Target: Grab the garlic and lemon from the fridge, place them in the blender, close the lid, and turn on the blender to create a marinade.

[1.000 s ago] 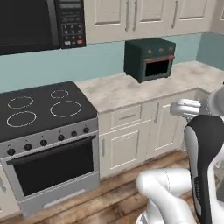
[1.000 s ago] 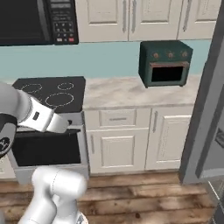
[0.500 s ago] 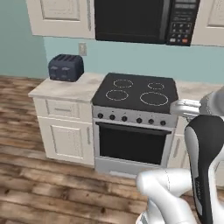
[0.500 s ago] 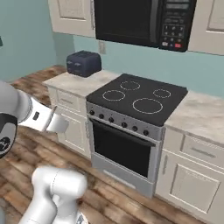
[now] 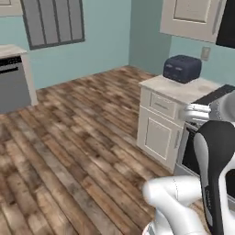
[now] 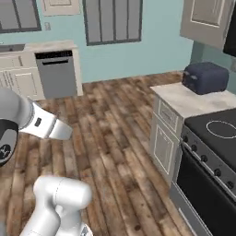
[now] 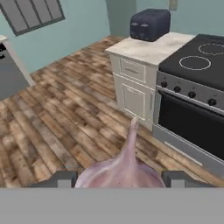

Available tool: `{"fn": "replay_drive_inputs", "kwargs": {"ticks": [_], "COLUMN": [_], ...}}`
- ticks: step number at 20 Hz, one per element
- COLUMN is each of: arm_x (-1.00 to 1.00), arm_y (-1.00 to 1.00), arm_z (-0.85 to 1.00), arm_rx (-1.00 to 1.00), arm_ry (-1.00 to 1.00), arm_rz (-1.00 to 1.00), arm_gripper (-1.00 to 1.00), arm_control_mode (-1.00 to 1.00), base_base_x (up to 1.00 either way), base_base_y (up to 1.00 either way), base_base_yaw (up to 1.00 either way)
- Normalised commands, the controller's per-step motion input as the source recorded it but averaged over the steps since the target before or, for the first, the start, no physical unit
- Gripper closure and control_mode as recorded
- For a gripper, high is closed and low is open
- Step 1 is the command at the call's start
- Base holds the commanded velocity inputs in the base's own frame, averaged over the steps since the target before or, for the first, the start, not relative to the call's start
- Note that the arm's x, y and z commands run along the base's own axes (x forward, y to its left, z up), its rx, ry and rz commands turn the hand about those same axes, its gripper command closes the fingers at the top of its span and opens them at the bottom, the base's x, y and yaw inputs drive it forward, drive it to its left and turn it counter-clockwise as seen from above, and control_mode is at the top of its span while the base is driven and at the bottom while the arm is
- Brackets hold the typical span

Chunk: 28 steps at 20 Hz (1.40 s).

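Holding the garlic [image 7: 120,168] between its fingers, the tool [image 7: 119,178] stands fairly wide, the pale pink bulb filling the gap, pointed top aimed away from the camera. Bulb's lower part is cut off at the bottom of the hand view, and just the two dark fingertips [image 7: 61,179] peek out on either side, so actual contact on the pads is hard to confirm.

Beyond the bulb: wood floor [image 7: 65,118], a cream cabinet [image 7: 133,87] with a marble desk [image 7: 153,46] on top, dark toaster [image 7: 150,24] sitting on it. Stove [image 7: 192,92] directly beside the cabinet, cut off at the right edge.

From the left base camera, the white arm [image 5: 215,160] blocks most of the stove; toaster [image 5: 182,69] and desk corner [image 5: 179,89] are visible. Grey dishwasher [image 5: 13,82] at far left, partly cropped.

From the right base camera, the forearm [image 6: 39,122] crosses lower left, its end blurred. Dishwasher [image 6: 56,73] against the far wall, window [image 6: 113,20] above, toaster [image 6: 206,78], stove [image 6: 212,161] cut off at the right.
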Motion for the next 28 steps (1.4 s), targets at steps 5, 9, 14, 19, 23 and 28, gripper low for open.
{"fn": "replay_drive_inputs", "kwargs": {"ticks": [5,9,14,19,23,28], "arm_x": [0.00,0.00,0.00,0.00,0.00,0.00], "arm_y": [0.00,0.00,0.00,0.00,0.00,0.00], "arm_z": [0.00,0.00,0.00,0.00,0.00,0.00], "arm_rx": [0.00,0.00,0.00,0.00,0.00,0.00], "arm_ry": [0.00,0.00,0.00,0.00,0.00,0.00], "arm_rz": [0.00,0.00,0.00,0.00,0.00,0.00], "arm_gripper": [1.00,1.00,1.00,1.00,1.00,1.00], "arm_control_mode": [1.00,1.00,1.00,1.00,1.00,1.00], "base_base_x": [0.00,0.04,0.22,0.59,0.99,1.00], "base_base_y": [0.00,0.00,0.00,0.00,-0.06,-0.45], "base_base_yaw": [1.00,0.96,0.88,0.76,0.62,0.39]}}
